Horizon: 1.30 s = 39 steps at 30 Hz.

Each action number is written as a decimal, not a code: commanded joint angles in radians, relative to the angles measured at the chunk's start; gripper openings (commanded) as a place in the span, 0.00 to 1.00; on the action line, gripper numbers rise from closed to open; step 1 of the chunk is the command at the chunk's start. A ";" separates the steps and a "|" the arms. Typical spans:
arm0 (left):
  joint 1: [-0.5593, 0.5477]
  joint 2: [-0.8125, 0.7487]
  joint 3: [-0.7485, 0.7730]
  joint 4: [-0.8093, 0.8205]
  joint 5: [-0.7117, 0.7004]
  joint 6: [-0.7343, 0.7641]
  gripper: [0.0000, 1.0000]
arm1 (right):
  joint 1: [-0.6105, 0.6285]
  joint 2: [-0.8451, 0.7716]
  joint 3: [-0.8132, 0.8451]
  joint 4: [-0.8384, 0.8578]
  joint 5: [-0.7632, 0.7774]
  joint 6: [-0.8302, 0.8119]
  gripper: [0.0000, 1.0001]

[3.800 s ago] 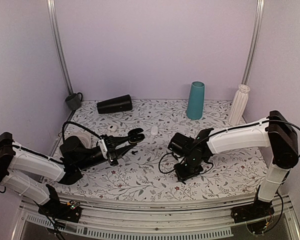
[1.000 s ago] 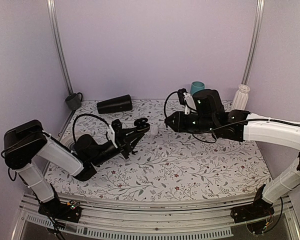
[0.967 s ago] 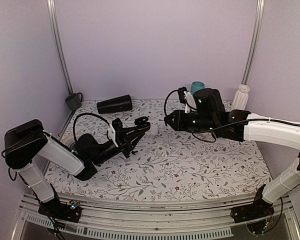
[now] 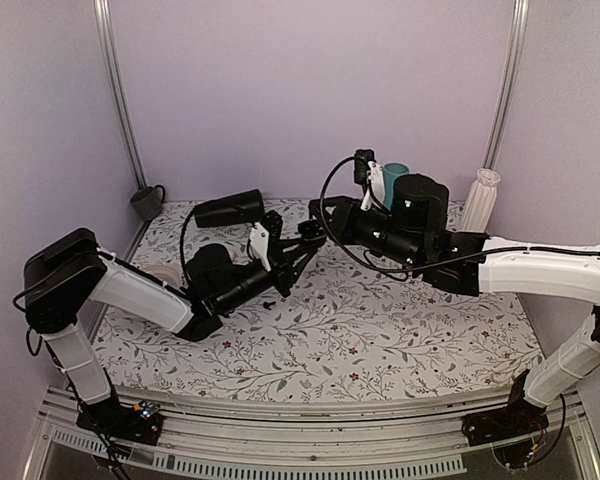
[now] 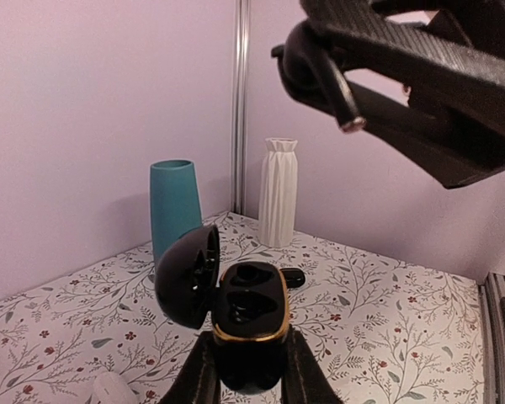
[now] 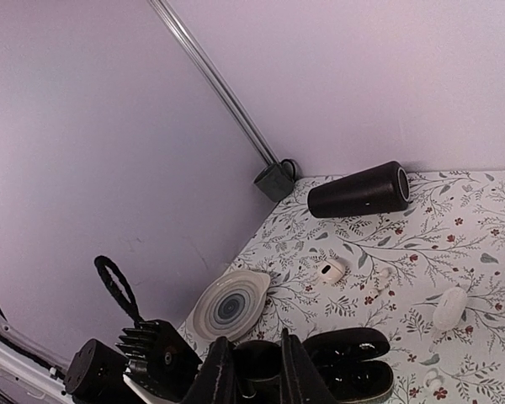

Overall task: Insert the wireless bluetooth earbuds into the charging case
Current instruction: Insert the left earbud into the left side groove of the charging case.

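Left gripper: pressed tight on the bottom half of the charging case, holding it up in the air above the table.
Why it is held that way: the open side faces up toward the other arm, so an earbud can go in from above. One arm keeps the case from moving while the other does the fiddly part.
Lid: swung open to the left of the case, out of the way.
Holes in the case: two dark hollows sit just above the left gripper's fingers. Both look empty, so I think no earbud is in yet.
Other earbud: a tiny black bit lies on the table below the left gripper. It may be the second one, but it is too small to tell.
Earbud: up and to the right of the case, near it but not touching. Its thin stem with a shiny tip points down.
Right gripper: almost closed, pinching the earbud, and just above the left gripper.
Next move, I think: bring the earbud down slowly over one hollow, stem first.
What could go wrong: a tilted earbud may hit the rim and fall out.
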 commanded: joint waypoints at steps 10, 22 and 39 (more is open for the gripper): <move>-0.029 -0.057 0.053 -0.041 0.037 -0.015 0.00 | 0.019 0.004 -0.114 0.187 0.042 -0.073 0.17; -0.035 -0.073 0.063 -0.091 0.053 0.030 0.00 | 0.022 0.009 -0.145 0.222 0.049 -0.088 0.16; -0.038 -0.151 0.106 -0.261 0.176 0.034 0.00 | 0.021 -0.012 -0.182 0.263 0.041 -0.144 0.18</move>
